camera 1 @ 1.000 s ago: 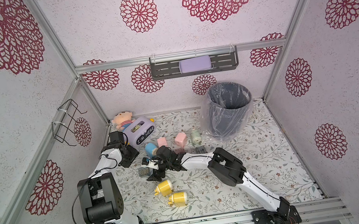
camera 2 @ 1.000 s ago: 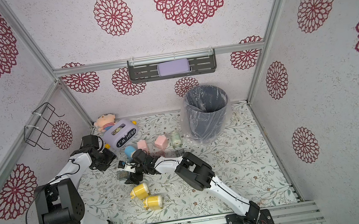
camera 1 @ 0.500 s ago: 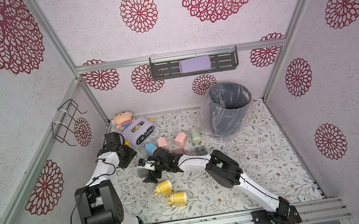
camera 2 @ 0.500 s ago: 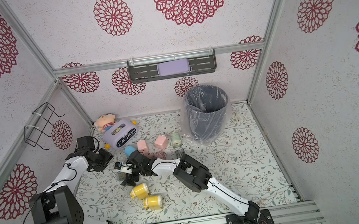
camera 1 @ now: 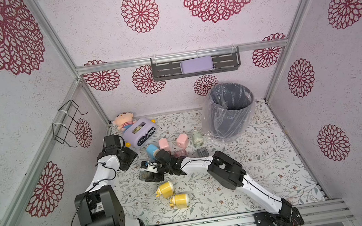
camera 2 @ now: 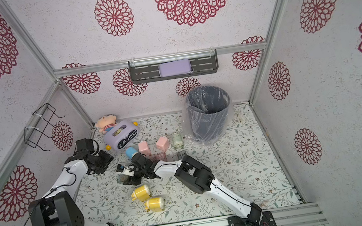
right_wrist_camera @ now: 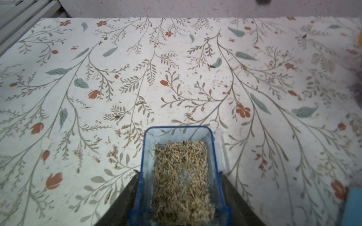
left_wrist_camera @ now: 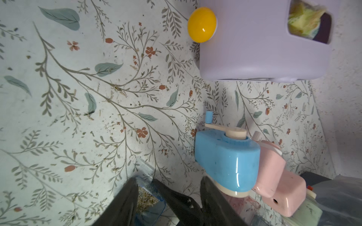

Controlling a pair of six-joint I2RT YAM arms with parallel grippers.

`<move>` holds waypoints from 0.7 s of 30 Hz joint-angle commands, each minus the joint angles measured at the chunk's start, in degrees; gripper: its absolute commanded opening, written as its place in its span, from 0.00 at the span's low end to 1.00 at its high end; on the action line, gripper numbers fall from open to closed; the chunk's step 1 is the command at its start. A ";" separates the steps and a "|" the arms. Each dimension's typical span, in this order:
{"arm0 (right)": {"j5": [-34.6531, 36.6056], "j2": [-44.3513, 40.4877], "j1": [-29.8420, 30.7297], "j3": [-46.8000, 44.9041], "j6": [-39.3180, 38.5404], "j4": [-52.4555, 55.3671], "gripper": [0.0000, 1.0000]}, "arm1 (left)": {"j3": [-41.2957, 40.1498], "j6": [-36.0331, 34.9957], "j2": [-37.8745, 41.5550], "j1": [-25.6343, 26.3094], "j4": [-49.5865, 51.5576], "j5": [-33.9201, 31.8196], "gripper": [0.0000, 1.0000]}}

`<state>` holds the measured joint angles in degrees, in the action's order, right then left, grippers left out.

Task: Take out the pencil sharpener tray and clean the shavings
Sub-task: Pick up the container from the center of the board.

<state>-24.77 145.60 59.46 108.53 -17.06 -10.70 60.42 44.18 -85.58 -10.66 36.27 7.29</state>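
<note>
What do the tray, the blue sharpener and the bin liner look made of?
Tray: clear blue-tinted plastic, likely rigid; the print of the mat shows through its bare end. Blue sharpener: glossy moulded plastic, by its sharp highlight streaks. Bin liner: thin clear film, crinkled, with glare.

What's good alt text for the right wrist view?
A clear blue tray heaped with pencil shavings is clamped between the two dark fingers of the right gripper. Beyond it lies the floral-patterned table, dotted with loose shavings.
</note>
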 commanded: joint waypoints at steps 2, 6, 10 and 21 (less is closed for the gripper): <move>2.92 -4.39 0.13 -2.52 0.87 1.66 0.51 | -0.39 0.64 4.60 -0.61 0.05 0.67 0.56; 3.92 -8.42 0.11 -6.00 3.23 -2.25 0.49 | 0.01 0.83 8.59 -0.64 2.15 0.44 0.58; 6.07 -14.67 0.04 -11.28 6.50 -6.00 0.49 | 0.26 0.82 13.75 -0.66 4.59 0.32 0.64; 14.34 -33.33 -1.51 -23.53 13.72 -3.88 0.46 | 2.32 0.29 25.07 -0.57 11.42 3.45 0.96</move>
<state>-14.24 117.60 58.85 86.59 -6.48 -14.76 61.08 45.01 -62.17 -10.83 44.88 9.02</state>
